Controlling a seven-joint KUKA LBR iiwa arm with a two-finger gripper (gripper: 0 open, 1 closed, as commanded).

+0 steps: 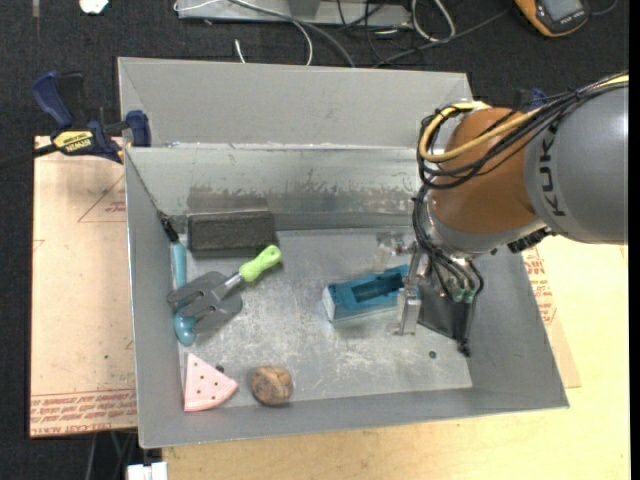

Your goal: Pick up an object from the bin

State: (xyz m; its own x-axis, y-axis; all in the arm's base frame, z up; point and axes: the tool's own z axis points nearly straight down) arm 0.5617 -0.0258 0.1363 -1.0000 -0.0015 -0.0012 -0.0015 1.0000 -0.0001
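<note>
My gripper [409,316] hangs low in the right half of the bin, under the orange wrist cover. Its tip stands right beside the right end of a blue box-shaped thing [362,297], which lies on the bin floor near the middle, tilted slightly up to the right. The view does not show whether the gripper touches it. Nothing can be seen held.
A dark grey block [230,233] lies at the back left. A grey tool with a green handle [228,286] and a light blue tube [180,280] are along the left wall. A pink wedge [206,384] and a brown stone [270,384] rest near the front left.
</note>
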